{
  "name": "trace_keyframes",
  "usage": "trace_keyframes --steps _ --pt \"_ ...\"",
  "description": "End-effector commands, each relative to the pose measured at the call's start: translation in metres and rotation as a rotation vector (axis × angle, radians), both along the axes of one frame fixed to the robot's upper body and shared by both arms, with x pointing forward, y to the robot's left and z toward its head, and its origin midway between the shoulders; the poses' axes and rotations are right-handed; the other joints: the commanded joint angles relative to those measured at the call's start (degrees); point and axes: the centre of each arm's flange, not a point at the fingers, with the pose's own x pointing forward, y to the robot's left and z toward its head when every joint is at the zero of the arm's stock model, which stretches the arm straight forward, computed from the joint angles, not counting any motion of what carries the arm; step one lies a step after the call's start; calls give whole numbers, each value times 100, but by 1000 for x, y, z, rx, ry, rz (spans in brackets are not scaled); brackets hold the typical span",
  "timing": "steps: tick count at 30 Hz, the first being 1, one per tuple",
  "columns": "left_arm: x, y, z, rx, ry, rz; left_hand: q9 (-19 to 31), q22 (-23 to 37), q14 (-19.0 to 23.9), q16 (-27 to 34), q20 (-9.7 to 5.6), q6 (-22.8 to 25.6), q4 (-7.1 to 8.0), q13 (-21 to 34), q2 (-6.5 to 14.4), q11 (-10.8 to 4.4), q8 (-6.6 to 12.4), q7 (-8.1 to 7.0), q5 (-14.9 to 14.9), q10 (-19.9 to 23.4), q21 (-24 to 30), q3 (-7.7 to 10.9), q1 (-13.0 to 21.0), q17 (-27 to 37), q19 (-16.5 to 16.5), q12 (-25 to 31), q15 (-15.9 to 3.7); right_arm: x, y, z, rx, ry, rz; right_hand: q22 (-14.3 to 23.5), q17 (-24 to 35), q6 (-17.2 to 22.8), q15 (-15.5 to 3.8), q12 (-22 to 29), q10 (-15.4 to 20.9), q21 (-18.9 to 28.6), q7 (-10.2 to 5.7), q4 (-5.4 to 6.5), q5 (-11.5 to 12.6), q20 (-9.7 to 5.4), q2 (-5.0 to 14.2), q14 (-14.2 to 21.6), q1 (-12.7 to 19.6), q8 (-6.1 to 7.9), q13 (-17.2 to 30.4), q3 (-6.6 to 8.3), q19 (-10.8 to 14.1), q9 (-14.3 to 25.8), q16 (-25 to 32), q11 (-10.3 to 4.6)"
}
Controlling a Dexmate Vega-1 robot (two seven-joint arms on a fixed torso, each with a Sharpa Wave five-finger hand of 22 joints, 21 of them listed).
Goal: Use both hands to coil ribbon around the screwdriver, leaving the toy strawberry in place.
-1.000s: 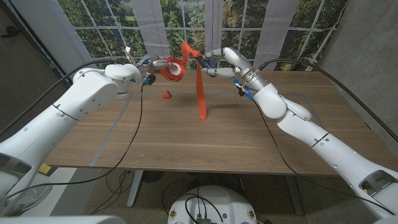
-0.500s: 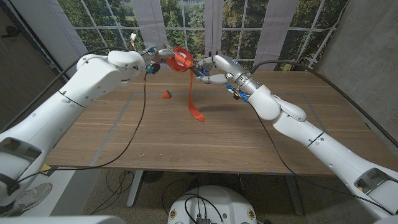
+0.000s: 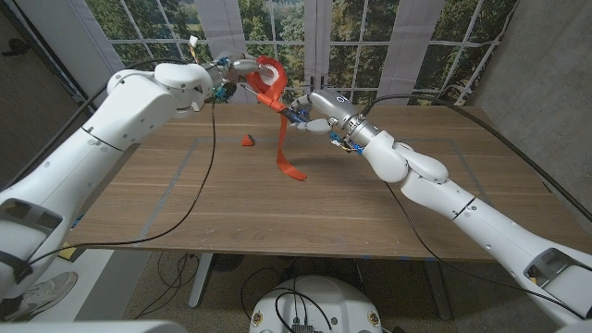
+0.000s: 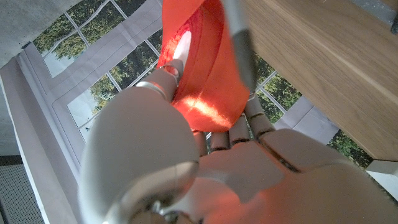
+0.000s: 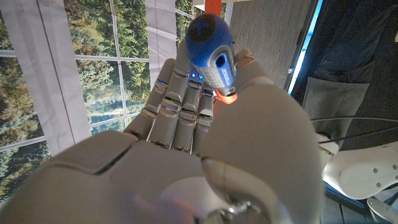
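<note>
My fingers (image 4: 249, 121) of the left hand (image 3: 239, 67) are curled around the roll of red ribbon (image 3: 268, 76), and I hold this roll high above the far side of the table (image 3: 231, 208), near the windows. In the left wrist view the ribbon (image 4: 205, 68) lies bright against my palm and the thumb presses on its edge. My right hand (image 3: 314, 111) is closed around the screwdriver (image 3: 294, 115); in the right wrist view its blue handle (image 5: 212, 53) stands up between my thumb and the other fingers. From the roll the ribbon goes down to the screwdriver, and the loose tail hangs further until its end touches the wood. The two hands are near each other but apart. The toy strawberry (image 3: 247, 141) sits on the table under my left hand, well apart from the ribbon tail.
</note>
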Motion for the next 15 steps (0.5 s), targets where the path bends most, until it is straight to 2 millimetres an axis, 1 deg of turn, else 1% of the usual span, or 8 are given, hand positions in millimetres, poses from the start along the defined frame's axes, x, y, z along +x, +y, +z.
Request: trace_keyframes --steps 1,2,3,5,9,11,15 --pt "-11 -14 20 22 -32 -41 18 -3 1445 99 -1 1475 19 1526 471 -1695 22 22 31 1961 29 13 438 1519 47 251 -1820 14 8 -8 -53 22 -33 7 40 1045 -1004 -16 628 40 -1060 -5 25 -358 598 358 646 -16 589 -10 -16 4 -1 -646" --pt "-13 -15 22 33 -35 -37 21 -4 1445 97 0 1474 18 1523 470 -1708 23 23 31 1964 29 13 439 1518 48 246 -1825 15 9 -9 -57 29 -31 6 43 1042 -1001 -25 621 39 -1059 -3 26 -363 600 356 645 -20 585 -13 -25 4 -3 -629" --pt "-14 -17 24 46 -40 -31 23 -4 1447 93 3 1473 17 1544 468 -1706 24 24 31 1958 29 13 440 1512 46 253 -1810 15 9 -10 -56 25 -33 6 44 1039 -999 -26 618 39 -1062 -1 27 -365 604 352 644 -23 590 -13 -29 3 -6 -649" --pt "-16 -20 26 43 -45 -47 24 -5 1457 92 -5 1471 19 1524 470 -1713 22 23 31 1970 29 13 440 1508 49 237 -1813 18 8 -10 -37 60 1 6 52 1047 -1006 -24 638 46 -1063 -6 30 -363 606 360 654 -22 588 -14 -18 2 -2 -640" --pt "-21 -29 30 59 -53 -71 25 -7 1461 92 -1 1467 18 1521 465 -1724 21 19 31 1975 28 10 440 1512 44 224 -1818 20 8 -8 -20 46 -5 6 63 1053 -999 -35 643 50 -1060 -1 34 -364 606 357 650 -28 592 -26 -30 -2 -6 -629" --pt "-24 -33 34 80 -60 -76 25 -8 1460 89 -7 1468 20 1529 468 -1728 21 17 31 1977 27 8 439 1509 38 224 -1832 23 9 -7 -11 66 12 5 66 1048 -1000 -36 640 52 -1066 -1 36 -369 607 353 651 -33 601 -28 -33 -3 -10 -636" --pt "-31 -42 38 104 -76 -92 37 -9 1470 82 -4 1462 21 1545 471 -1713 24 24 31 1965 30 8 442 1501 43 213 -1817 24 13 -7 -14 57 15 5 79 1056 -1003 -45 645 60 -1062 -3 40 -365 608 358 658 -37 605 -36 -33 -5 -9 -621"
